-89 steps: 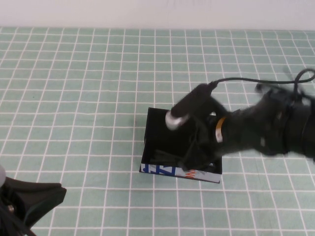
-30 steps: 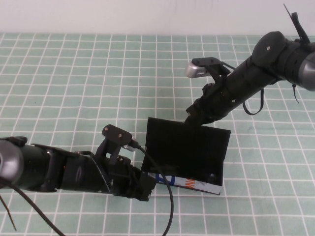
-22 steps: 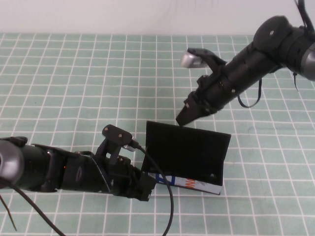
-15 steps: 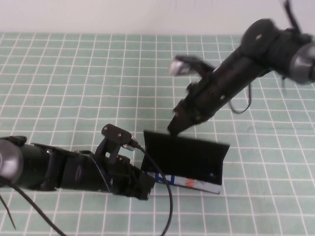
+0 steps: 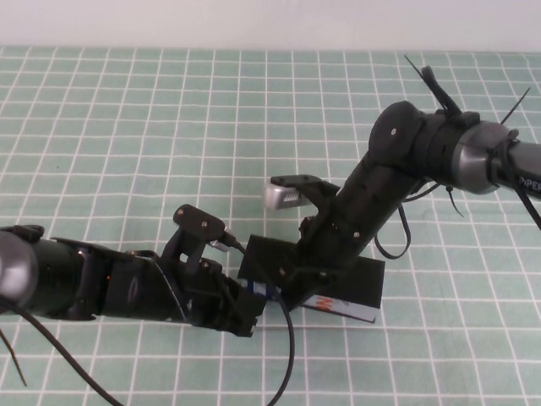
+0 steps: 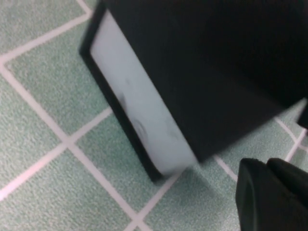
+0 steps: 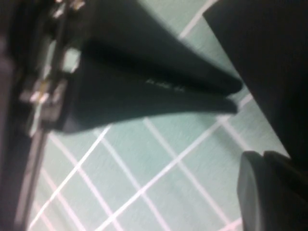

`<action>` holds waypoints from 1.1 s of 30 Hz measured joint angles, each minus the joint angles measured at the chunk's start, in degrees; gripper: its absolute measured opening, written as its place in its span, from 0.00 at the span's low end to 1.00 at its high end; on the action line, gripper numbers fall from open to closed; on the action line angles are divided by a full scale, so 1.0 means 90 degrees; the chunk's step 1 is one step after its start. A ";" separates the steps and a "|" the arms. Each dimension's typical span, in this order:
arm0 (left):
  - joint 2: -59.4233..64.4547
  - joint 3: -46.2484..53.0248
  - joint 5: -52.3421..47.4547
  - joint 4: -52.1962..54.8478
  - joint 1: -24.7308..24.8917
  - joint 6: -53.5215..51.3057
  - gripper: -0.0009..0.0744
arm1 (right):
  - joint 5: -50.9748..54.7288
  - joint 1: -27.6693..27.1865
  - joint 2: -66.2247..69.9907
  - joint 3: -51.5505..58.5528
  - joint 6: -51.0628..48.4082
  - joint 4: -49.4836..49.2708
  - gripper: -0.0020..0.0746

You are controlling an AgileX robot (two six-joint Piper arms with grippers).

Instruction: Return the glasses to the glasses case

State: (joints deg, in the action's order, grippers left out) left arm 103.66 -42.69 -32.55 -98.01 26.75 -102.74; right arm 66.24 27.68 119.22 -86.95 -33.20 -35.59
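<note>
Nearest the camera, the left gripper (image 5: 245,315) lies low against the left front corner of the glasses case (image 5: 359,283), finger spread indiscernible. Just beyond, the right gripper (image 5: 292,292), fingers pressed together and empty, presses on the case's lowered lid. Behind stretches the checked tablecloth (image 5: 127,127).

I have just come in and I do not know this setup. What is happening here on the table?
Two robot arms work on a black glasses case on the green checked cloth. The right pincer presses down on the lid, which now lies nearly flat on the case. The left pincer rests at the case's left end, next to its white printed front, as if steadying it. The glasses are not visible, so I cannot confirm they are inside.
</note>
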 joint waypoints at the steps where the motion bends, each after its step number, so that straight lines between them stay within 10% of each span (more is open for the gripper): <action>1: 0.0000 0.0000 0.0000 0.0000 0.0000 -0.0036 0.01 | -0.0094 0.0000 0.0000 0.0000 0.0011 0.0000 0.01; 15: -0.2287 0.0000 -0.0188 0.1424 0.0000 0.1491 0.01 | -0.0469 0.0000 -0.1659 -0.0221 -0.0342 -0.0306 0.01; 33: -0.7737 0.0012 -0.1501 0.6250 0.0000 0.6818 0.01 | -0.3320 0.0000 -0.7100 0.2233 0.2235 0.3601 0.01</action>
State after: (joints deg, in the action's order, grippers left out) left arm 34.02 -42.58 -46.06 -41.76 26.75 -41.38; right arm 36.37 27.68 55.31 -66.85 -13.08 -3.19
